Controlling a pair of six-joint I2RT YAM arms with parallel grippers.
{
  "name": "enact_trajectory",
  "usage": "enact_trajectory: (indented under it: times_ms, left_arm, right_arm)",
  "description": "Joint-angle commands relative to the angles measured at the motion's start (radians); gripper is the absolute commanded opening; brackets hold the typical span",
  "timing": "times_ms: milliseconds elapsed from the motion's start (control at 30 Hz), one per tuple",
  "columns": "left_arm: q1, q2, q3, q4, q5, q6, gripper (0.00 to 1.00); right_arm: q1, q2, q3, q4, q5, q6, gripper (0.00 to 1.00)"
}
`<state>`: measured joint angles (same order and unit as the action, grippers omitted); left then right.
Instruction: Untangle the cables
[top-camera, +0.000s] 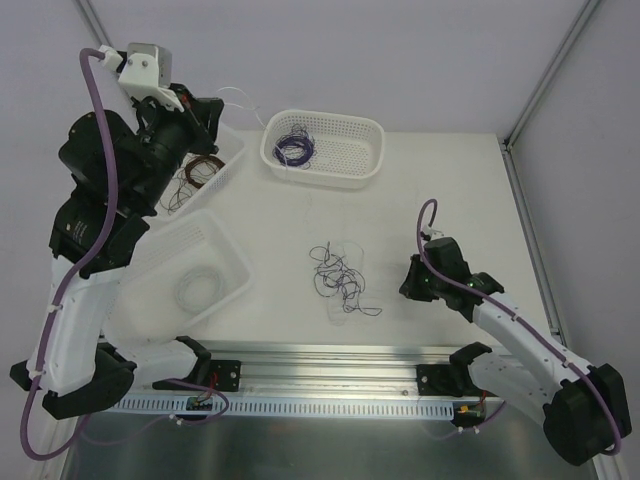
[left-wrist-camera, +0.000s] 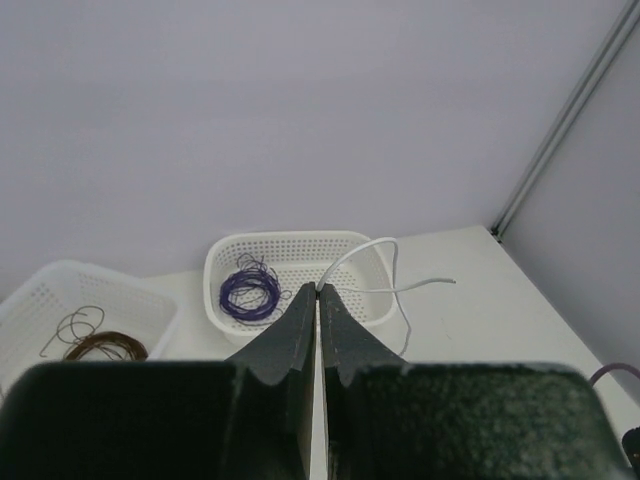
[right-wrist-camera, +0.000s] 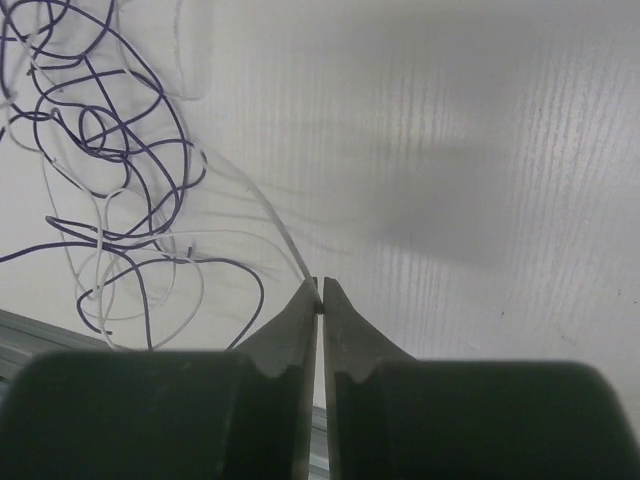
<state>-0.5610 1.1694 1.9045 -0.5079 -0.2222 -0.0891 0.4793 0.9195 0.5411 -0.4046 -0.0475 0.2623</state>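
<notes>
Left gripper (left-wrist-camera: 318, 290), raised high, pinches a loose whitish cable (left-wrist-camera: 362, 249)

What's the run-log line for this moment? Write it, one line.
left gripper: raised, shut on white wire | right gripper: low, shut on whitish strand | tangle: loose on table
</notes>
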Motion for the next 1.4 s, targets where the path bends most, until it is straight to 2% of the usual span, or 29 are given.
enact_trajectory:
  times_ms: [0,100,367,533,867,1067,1233,1367]
  left_arm:
    - [0.006,0.019,0.097,0.006,-0.063,0.08,0.0]
    - [0.006,0.036,0.16,0.005,-0.129,0.141,0.0]
    - [0.006,0.055,0.252,0.008,-0.354,0.304,0.0]
    - [0.007,0.018,0.205,0.006,-0.411,0.324,0.0]
    - [0.012,-0.112,-0.099,0.006,-0.65,0.342,0.0]
    - [0.013,-0.255,-0.328,-0.001,-0.732,0.259,0.0]
    - [0.016,-0.347,-0.531,-0.009,-0.746,0.215,0.0]
    - [0.042,-0.381,-0.682,-0.024,-0.682,0.141,0.0]
  right_arm:
    - [-0.007,0.022,0.034,-0.045,0.041,0.012,0.07]
    - [-0.019,0.019,0.039,-0.072,0.1,0.015,0.04]
    - [-0.079,-0.007,0.037,-0.112,0.124,0.015,0.04]
    - [-0.082,-0.01,0.025,-0.089,0.089,0.018,0.07]
    - [-0.084,-0.01,0.023,-0.069,0.063,-0.009,0.09]
    - [-0.082,0.004,0.031,-0.06,0.055,-0.015,0.09]
    - [-0.084,0.012,0.04,-0.06,0.057,-0.032,0.09]
    - [-0.084,0.016,0.043,-0.059,0.02,-0.031,0.09]
